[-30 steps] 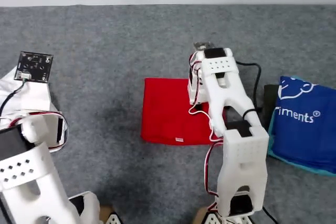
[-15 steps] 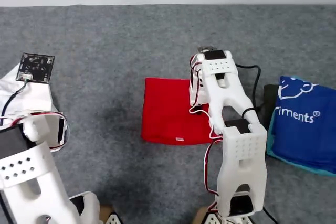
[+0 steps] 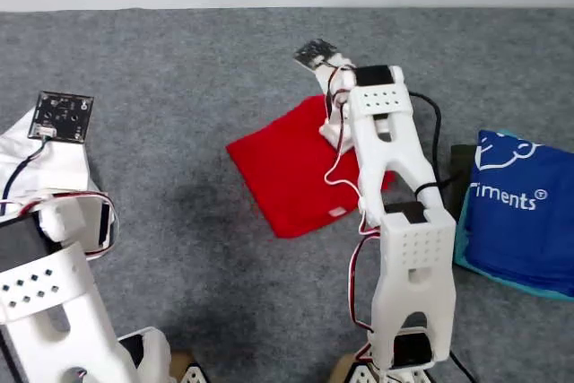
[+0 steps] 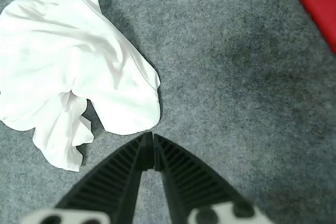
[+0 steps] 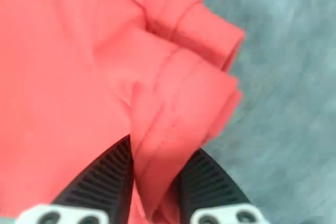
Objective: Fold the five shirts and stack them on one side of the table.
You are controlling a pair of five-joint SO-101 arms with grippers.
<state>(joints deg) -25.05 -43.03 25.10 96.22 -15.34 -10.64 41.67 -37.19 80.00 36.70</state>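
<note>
**A:** What do we see changed in the last 0.5 s?

**B:** The red shirt (image 3: pixel 287 172) lay square to the table (image 3: pixel 179 69) edge, and now we find it swung round, with 1 corner dragged toward the far side. The right arm has swung with it.

**A:** Do we have a grip?

**B:** Yes. The right gripper (image 5: pixel 157 153) is grasping a folded edge of the red shirt (image 5: pixel 79 51), with cloth bunched between its fingers.

**A:** And our other arm?

**B:** It has not moved. The left gripper (image 4: pixel 152 140) hangs over bare table just beside the crumpled white shirt (image 4: pixel 68 61), its fingers clenched on nothing.

**A:** What does that mean for the job?

**B:** We judge the red one is folded and being hauled off toward the far side of the table. We still have to fold the white one.
</note>
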